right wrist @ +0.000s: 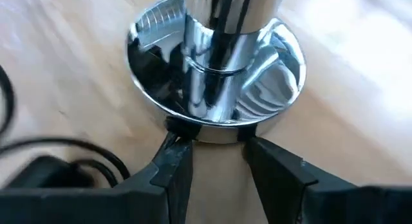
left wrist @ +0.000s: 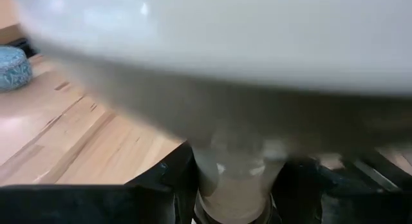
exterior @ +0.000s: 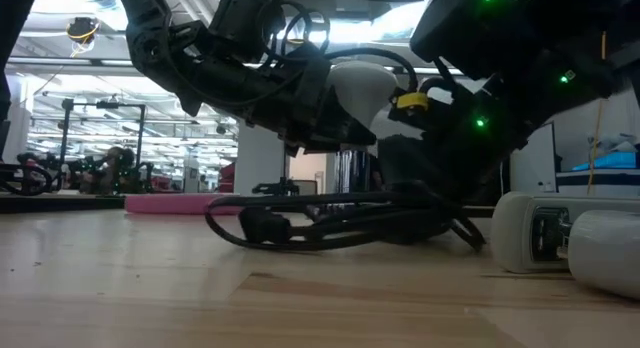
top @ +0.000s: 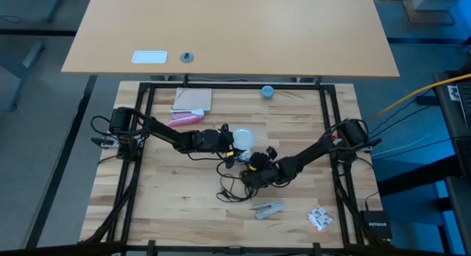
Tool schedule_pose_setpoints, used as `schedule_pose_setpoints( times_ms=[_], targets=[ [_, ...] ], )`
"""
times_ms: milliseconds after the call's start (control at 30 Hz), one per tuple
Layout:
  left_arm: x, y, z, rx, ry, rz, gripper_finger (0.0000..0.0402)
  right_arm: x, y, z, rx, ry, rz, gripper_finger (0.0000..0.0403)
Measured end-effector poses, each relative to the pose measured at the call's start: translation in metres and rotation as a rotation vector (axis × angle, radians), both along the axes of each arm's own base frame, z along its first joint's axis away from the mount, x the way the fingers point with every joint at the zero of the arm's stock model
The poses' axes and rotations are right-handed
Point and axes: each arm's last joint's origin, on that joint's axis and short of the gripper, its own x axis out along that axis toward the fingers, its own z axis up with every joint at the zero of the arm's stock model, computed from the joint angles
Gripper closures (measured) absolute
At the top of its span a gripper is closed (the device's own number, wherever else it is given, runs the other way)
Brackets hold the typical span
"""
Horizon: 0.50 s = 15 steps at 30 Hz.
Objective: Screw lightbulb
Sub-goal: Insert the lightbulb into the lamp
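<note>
Filling the left wrist view, the lightbulb (left wrist: 212, 63) sits clamped at its neck in the left gripper (left wrist: 233, 185), directly over the chrome lamp base (right wrist: 215, 69). Beside that base, the right gripper (right wrist: 215, 143) is part open at its rim. Turning should stay square to the socket; the threads are hidden.

Pink block (top: 185, 119), teal cup (top: 268, 91), black cord (top: 228, 187)

pale wooden desk (top: 235, 28) beyond the table; bright ceiling lights (exterior: 80, 28) behind
</note>
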Motion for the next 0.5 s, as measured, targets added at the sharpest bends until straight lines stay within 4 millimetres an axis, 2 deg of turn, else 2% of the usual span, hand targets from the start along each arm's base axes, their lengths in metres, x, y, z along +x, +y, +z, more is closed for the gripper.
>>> schedule_pose_setpoints(
  times_ms=[133, 233, 400, 500],
  targets=[
    [0.000, -0.001, -0.001, -0.011, 0.005, -0.012, 0.0251, -0.015, -0.008, 0.018, -0.097, 0.126, 0.040, 0.0248],
    [0.000, -0.002, -0.002, -0.006, 0.007, -0.022, 0.0251, -0.021, -0.008, 0.043, -0.100, 0.099, 0.043, 0.0248],
    [0.000, -0.002, -0.001, 0.001, 0.004, -0.017, 0.0251, -0.027, 0.001, 0.063, -0.030, 0.055, 0.121, 0.0249],
    [0.000, -0.001, -0.001, 0.002, 0.003, -0.011, 0.0251, -0.026, 0.007, 0.066, 0.024, 0.032, 0.162, 0.0249]
  ],
)
